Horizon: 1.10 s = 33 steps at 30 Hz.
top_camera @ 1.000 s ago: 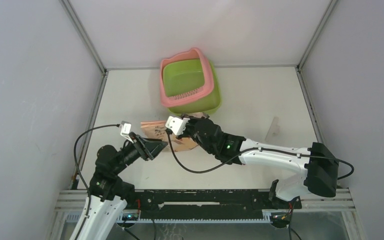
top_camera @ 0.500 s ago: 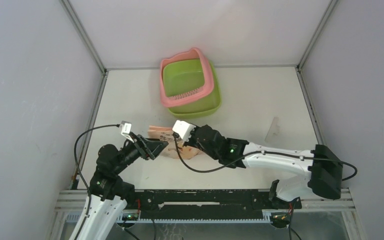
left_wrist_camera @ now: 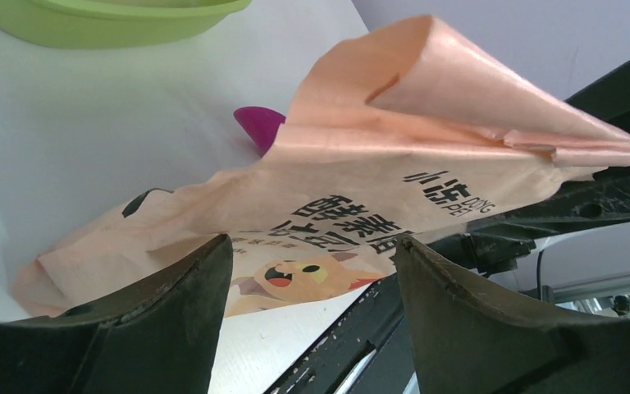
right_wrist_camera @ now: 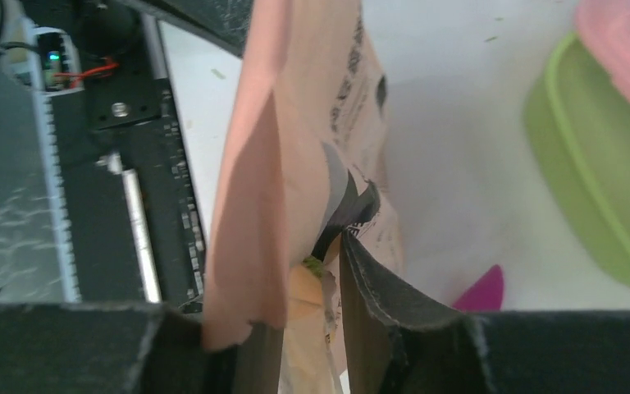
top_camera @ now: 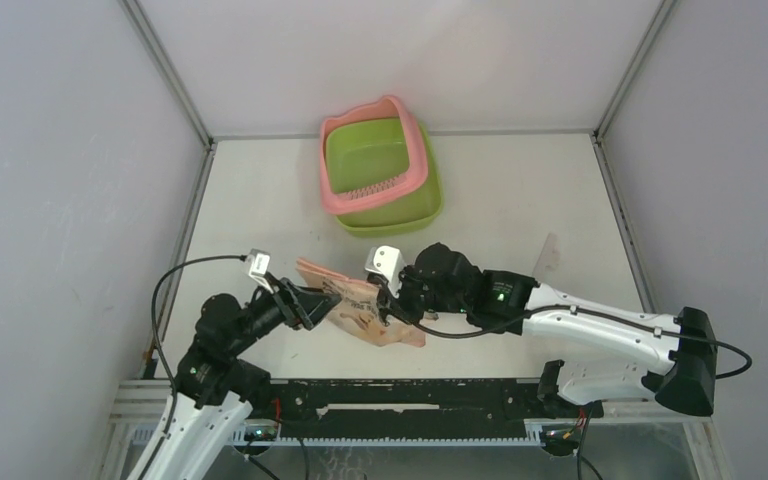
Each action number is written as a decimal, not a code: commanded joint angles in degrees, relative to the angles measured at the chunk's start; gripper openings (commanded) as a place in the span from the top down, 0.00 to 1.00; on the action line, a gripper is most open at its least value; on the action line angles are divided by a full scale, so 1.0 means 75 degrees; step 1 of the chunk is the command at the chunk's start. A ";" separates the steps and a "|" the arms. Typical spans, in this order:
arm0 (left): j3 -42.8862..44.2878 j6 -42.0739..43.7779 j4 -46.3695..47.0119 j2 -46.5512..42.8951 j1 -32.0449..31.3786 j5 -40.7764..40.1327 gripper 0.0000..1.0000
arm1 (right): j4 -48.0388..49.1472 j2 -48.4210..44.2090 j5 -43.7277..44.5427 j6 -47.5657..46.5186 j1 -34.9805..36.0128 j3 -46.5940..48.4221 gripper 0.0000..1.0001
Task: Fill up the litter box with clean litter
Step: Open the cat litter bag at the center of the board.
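Right gripper point(top_camera: 395, 305) clamped the printed bag point(top_camera: 360, 318) near the front edge, with the left gripper point(left_wrist_camera: 312, 246) jaws apart at the bag's left end. The litter box point(top_camera: 380, 170) sat far centre. The bag was probably best carried steadily, opening kept high.

Bright, even overhead light; faint shadows on the table point(top_camera: 260, 200). Wrist views: fingers point(left_wrist_camera: 476, 328) and nearby bag point(right_wrist_camera: 250, 189) blurred, background soft.

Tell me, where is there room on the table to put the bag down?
Bare table lies left of the litter box, toward the wall, and right of it too. The near middle is crowded: bag, left gripper, right gripper.
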 commanded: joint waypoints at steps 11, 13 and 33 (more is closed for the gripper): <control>0.1672 0.0001 -0.1711 -0.0511 -0.0098 -0.0955 0.25 | -0.1679 -0.0780 0.2152 0.2009 -0.0168 0.0593 0.60; 0.1690 0.0029 -0.1689 -0.0444 -0.0097 -0.0967 0.26 | -0.1714 -0.0866 0.3011 0.2154 -0.0224 0.0595 0.59; 0.1480 0.0082 -0.1479 -0.0423 -0.0103 -0.0893 0.27 | -0.0647 -0.0929 -0.1058 0.2893 -0.3986 0.0544 1.00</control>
